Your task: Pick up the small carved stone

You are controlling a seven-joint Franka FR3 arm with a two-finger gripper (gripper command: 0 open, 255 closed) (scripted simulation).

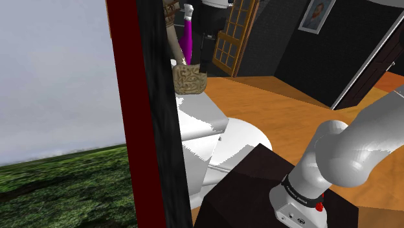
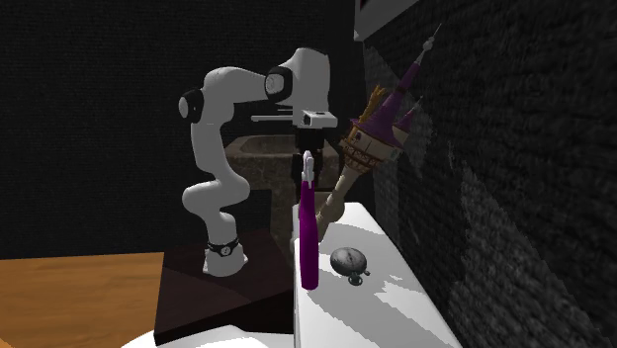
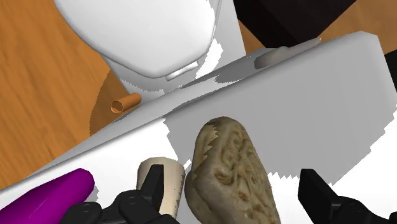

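The white arm is reached over a white toilet tank, on which a purple bottle is stood. The gripper is spread wide with nothing clasped. The carved stone is set on the tank between the fingers, untouched, near the bottle.

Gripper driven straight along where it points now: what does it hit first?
Likely the carved stone: in the wrist view it sits between the open fingers of the gripper, touching neither. The cream cylinder beside it lies close to one finger and might get clipped; depth is unclear.
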